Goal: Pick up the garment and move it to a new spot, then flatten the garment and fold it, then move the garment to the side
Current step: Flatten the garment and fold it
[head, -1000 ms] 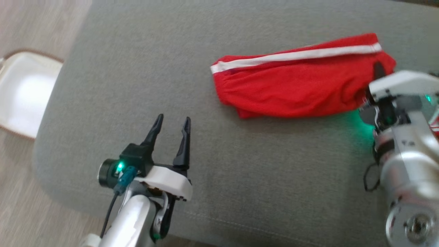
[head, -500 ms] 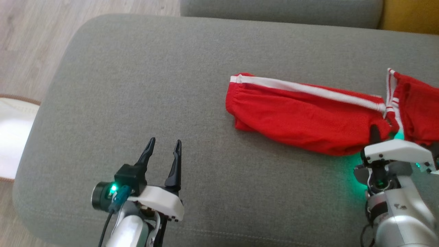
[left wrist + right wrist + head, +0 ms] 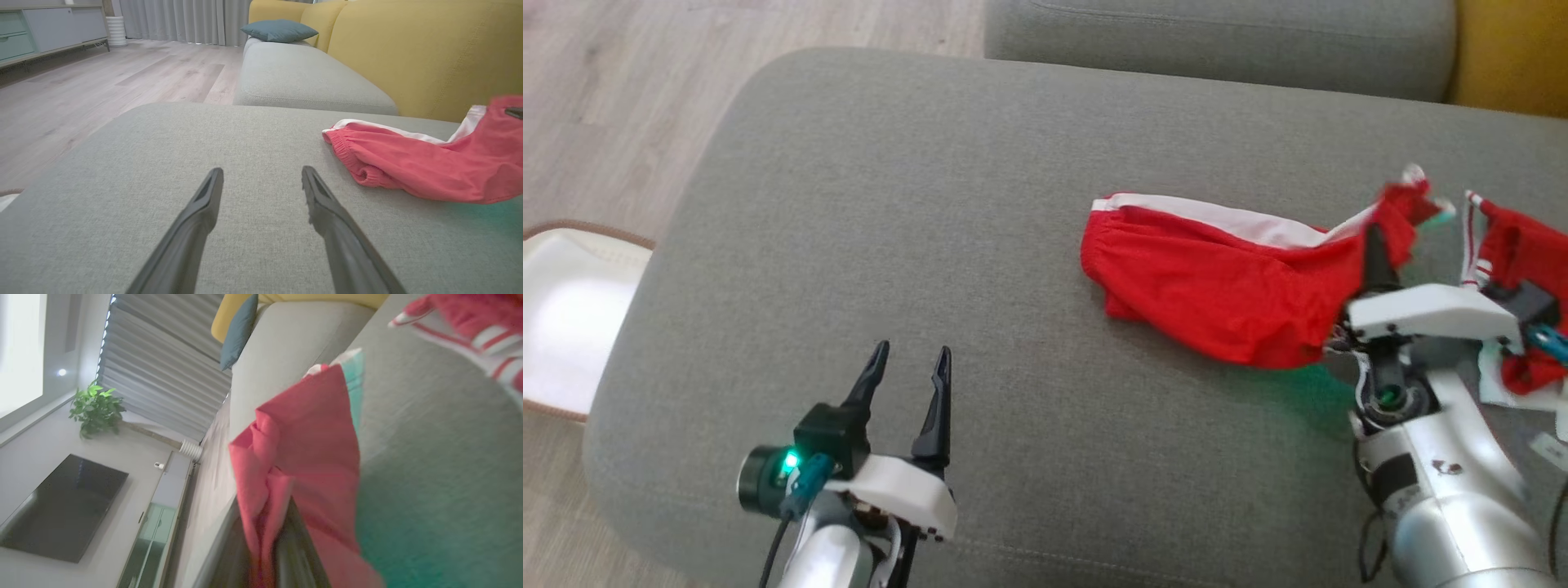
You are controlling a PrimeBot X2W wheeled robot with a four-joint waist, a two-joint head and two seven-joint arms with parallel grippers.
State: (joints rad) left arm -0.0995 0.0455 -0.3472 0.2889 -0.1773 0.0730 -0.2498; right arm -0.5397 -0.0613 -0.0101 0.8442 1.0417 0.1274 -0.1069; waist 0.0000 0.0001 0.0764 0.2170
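Observation:
The garment (image 3: pixel 1225 286) is red with a white stripe and lies on the right half of the grey cushion (image 3: pixel 915 229). My right gripper (image 3: pixel 1376 253) is shut on the garment's right end and holds that end lifted off the cushion; red cloth (image 3: pixel 302 457) bunches between the fingers in the right wrist view. The garment's left part (image 3: pixel 400 163) still rests on the cushion. My left gripper (image 3: pixel 907 367) stands open at the lower left, well clear of the garment, with nothing between its fingers (image 3: pixel 204 204).
A second red and white striped piece (image 3: pixel 1515 269) lies at the cushion's right edge. Another grey cushion (image 3: pixel 1217 41) and a yellow sofa back (image 3: pixel 408 53) stand behind. A white basket (image 3: pixel 564 318) sits on the wooden floor at the left.
The head camera has shifted. My right gripper has raised the garment's right end off the cushion. The left gripper has stayed open in the same place.

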